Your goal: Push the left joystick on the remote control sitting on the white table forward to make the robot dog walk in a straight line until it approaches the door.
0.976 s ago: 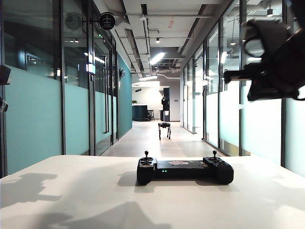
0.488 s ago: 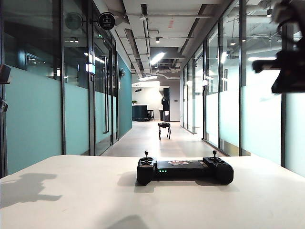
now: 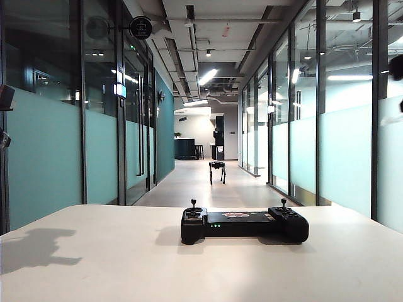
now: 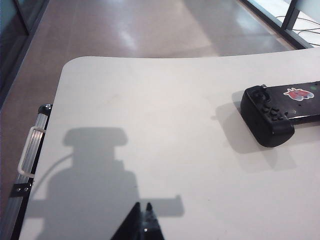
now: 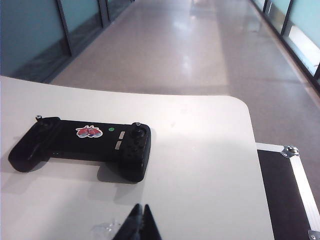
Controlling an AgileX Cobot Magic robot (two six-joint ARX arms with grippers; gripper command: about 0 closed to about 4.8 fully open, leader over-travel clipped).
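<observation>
Remote point(image 3: 244, 224) sits untouched on my desk point(image 3: 94, 264); dog point(image 3: 217, 170) stands far down the corridor beyond it. Both fingers, left point(image 4: 142, 220) and right point(image 5: 140, 220), hover clenched, empty, short of the remote.

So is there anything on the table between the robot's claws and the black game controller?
Nothing visible. Bare white table lies between the shut right gripper and the wide black remote control, and between the shut left gripper and its left joystick.
</observation>
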